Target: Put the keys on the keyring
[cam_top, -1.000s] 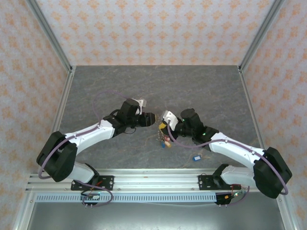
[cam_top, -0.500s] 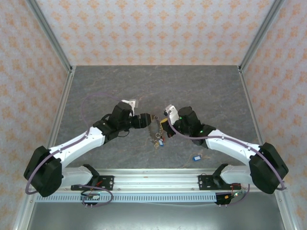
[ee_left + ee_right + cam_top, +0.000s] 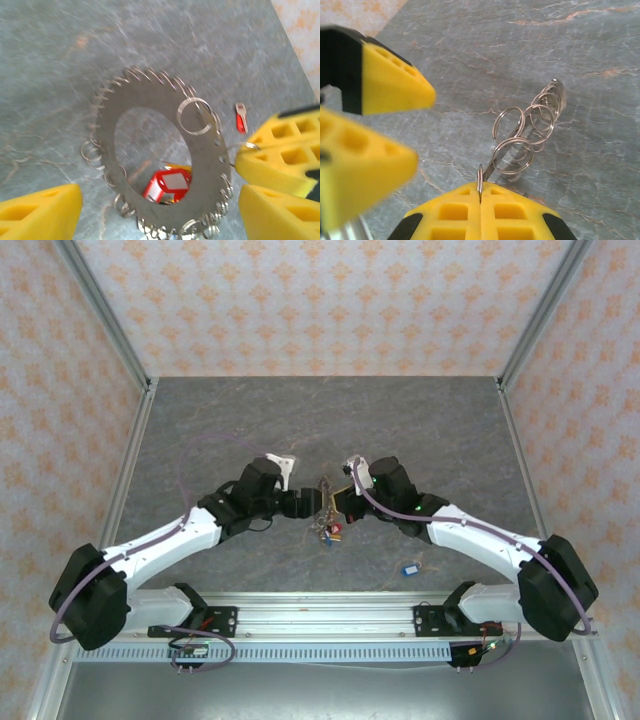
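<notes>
Edges: walls (image 3: 60,390) close the table (image 3: 400,420) on the left, far and right sides; a rail (image 3: 320,618) runs along the near edge.
Open room: you have bare table beyond both grippers and out to each side. The near strip is tighter, with a blue-tagged key (image 3: 410,568) lying loose near the right forearm.
Keyring place: the keyring (image 3: 207,160) sits about mid-table, between the two grippers, up on edge rather than flat.
Keyring facing: its flat face and wide hole turn toward your left wrist camera; the right wrist view meets it edge-on, as a thin line.
Long axis: in the left wrist view the oval outline runs upper left to lower right; from the top camera its edge runs far to near.
Rim: split rings (image 3: 520,135) crowd the toothed rim. The keys (image 3: 326,531) dangle at the low side, with a red tag (image 3: 167,184) visible through the hole.
Right gripper (image 3: 480,200): clamped tight on a small split ring at the keyring's rim.
Left gripper (image 3: 306,505): fingers spread wide, one on each side of the keyring, holding nothing. You cannot tell whether they touch the rim.
Stray: a red-tagged key (image 3: 241,117) lies on the table past the keyring.
</notes>
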Controlling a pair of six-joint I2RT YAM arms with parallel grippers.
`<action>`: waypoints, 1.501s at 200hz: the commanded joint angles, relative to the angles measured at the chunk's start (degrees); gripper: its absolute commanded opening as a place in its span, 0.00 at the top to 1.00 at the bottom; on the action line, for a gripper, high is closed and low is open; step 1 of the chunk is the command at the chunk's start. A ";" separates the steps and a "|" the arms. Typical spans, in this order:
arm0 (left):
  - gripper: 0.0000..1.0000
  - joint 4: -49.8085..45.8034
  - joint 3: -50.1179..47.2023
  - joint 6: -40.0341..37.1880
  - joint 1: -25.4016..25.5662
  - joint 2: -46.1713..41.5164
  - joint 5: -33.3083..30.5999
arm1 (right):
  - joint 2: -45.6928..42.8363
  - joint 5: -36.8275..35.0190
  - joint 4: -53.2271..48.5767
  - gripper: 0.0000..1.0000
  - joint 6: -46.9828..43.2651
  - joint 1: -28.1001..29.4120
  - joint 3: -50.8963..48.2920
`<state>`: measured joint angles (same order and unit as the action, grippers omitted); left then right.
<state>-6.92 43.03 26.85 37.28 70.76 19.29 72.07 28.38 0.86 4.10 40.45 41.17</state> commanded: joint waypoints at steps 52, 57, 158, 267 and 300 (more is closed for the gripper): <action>0.25 1.51 0.40 -4.38 6.02 5.20 -3.27 | 0.42 1.41 0.30 1.00 4.28 -0.28 2.38; 0.25 2.13 0.19 -4.35 6.18 5.61 -3.64 | 0.27 1.58 0.44 1.00 4.33 -0.26 2.27; 0.69 -0.72 -1.38 -8.15 6.40 5.22 -8.44 | -1.78 2.76 -7.47 1.00 -9.21 -0.35 2.00; 0.81 -0.72 3.73 -10.68 6.40 10.45 -2.16 | 2.83 -7.07 -18.12 1.00 -7.32 -0.07 10.18; 0.84 -0.44 4.28 -10.94 6.40 11.28 -1.64 | 4.98 -8.80 -20.29 1.00 -9.24 0.49 12.96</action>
<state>-7.03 45.52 17.43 43.51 81.17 16.67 76.58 23.00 -16.62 -3.49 40.38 52.18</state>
